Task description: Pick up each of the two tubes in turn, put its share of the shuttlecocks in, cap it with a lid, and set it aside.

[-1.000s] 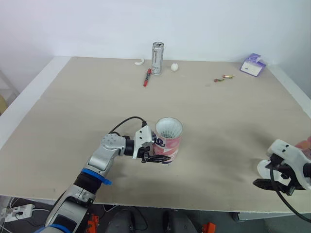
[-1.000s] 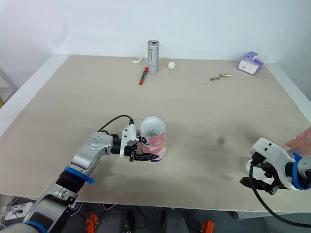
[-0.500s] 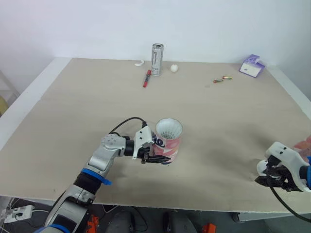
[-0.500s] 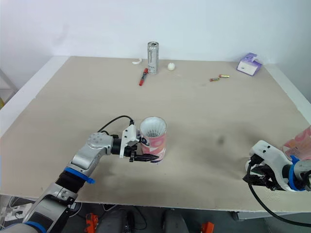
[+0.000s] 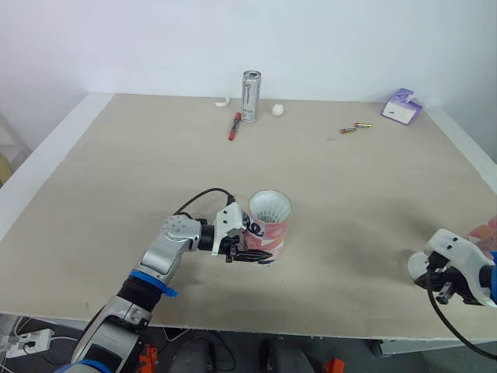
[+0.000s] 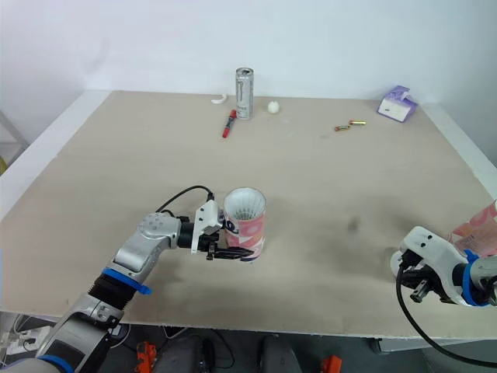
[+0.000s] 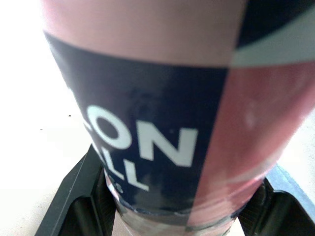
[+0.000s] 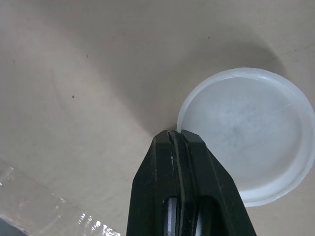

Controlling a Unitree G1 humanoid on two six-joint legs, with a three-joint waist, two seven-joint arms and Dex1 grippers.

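A pink and navy tube (image 5: 268, 227) stands upright near the table's front, with white shuttlecock feathers (image 5: 269, 206) showing in its open top. My left gripper (image 5: 252, 247) is closed around the tube's lower part from the left; the tube's printed wall (image 7: 162, 98) sits between the two black fingers (image 7: 74, 196). At the front right, my right gripper (image 8: 175, 132) is shut, its fingertips pinched on the rim of a white round lid (image 8: 246, 147) lying on the table. In the head view that gripper (image 5: 436, 289) points down near the table's front edge.
At the back stand a silver can (image 5: 251, 95), a red marker (image 5: 234, 124), a white ball (image 5: 278, 109) and a small white piece (image 5: 223, 100). Two batteries (image 5: 356, 127) and a purple tissue pack (image 5: 403, 106) lie at the back right. A pink object (image 5: 488, 230) shows at the right edge.
My right gripper has gone from wide open to shut at the lid's rim, and its wrist has turned a little. The left gripper and the tube have not moved.
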